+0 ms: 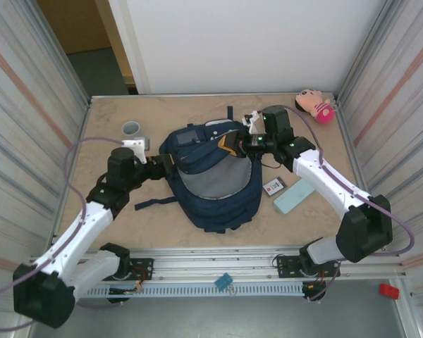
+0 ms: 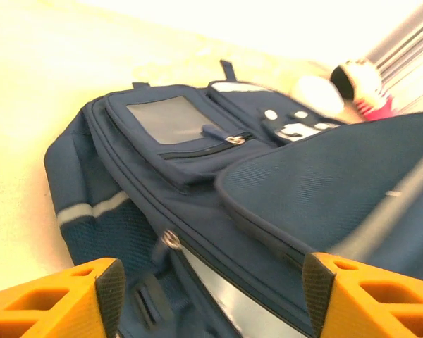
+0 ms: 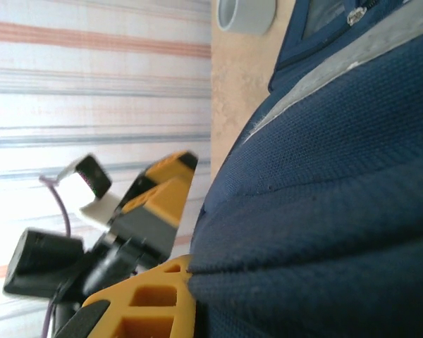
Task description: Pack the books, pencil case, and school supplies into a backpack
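**Fig.** Top view: backpack [image 1: 218, 208] lies flat mid-table [image 1: 155, 227], long axis far–near. Its carry loop points to the far edge and its base to the arm bases. Main compartment gapes, grey lining visible.

- **R gripper** [image 1: 234, 144]: clamped on the raised flap edge at the pack's far-right.
- **L gripper** [image 1: 167, 164]: at the pack's left side, fingers spread wide, holding nothing.
- **Pencil case** [image 1: 294, 196]: on table R of pack, long axis diagonal, near-left to far-right. White packet [image 1: 273, 186] lies just beside its left side.
- **Other items:** grey cup [image 1: 131, 128] far-left; pink plush toy [image 1: 315, 105] in far-right corner.

L wrist view adds: front pocket [image 2: 170, 120] w/ grey window, zip pull, pale side stripe.

R wrist view adds: orange finger [image 3: 151, 299] pressed against bunched navy weave.
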Controlling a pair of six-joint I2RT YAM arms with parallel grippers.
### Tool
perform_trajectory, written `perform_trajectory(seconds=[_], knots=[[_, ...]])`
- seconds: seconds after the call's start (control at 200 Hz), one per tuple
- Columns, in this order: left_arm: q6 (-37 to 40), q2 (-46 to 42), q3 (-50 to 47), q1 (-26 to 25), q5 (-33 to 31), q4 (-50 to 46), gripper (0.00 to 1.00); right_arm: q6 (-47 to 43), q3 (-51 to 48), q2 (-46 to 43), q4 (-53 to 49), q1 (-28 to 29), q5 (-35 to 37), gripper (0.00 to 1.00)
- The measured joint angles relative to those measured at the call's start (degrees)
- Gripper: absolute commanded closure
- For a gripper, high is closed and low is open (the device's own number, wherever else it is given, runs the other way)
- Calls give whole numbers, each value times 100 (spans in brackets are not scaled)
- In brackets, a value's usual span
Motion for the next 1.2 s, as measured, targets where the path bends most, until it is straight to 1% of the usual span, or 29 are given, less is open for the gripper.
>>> perform_trajectory(seconds=[0.165, 0.301, 0.341, 0.451, 0.616, 0.712, 0.827, 0.937, 1.032, 1.203], knots=[[-553, -540, -2, -44, 15, -549, 29, 63, -22, 332, 544, 374, 584, 93], [-949, -723, -136, -55, -4, -855, 29, 155, -232, 612, 1008, 627, 1003, 87], [-1084, -750, -216, -59, -4, -896, 29, 184, -326, 675, 1141, 688, 1102, 84], [-1412, -721, -409, -144, -22, -1025, 29, 284, -557, 820, 1300, 835, 1346, 71], [-1679, -540, -452, -433, -66, -1110, 28, 385, -822, 846, 1215, 1093, 1818, 52], [-1766, -391, -452, -570, -87, -1110, 28, 468, -1032, 846, 1088, 1244, 2033, 44], [-1823, -264, -452, -623, -87, -1110, 28, 568, -1248, 826, 859, 1331, 2151, 38], [-1821, -245, -413, -654, -90, -1141, 28, 518, -1231, 671, 393, 1360, 2210, 34], [-1814, -234, -212, -654, -90, -1255, 28, 297, -992, 334, -332, 1362, 2299, 31], [-1663, -52, 490, -715, -87, -1342, 29, -190, -472, -426, -1526, 1215, 2267, 32]])
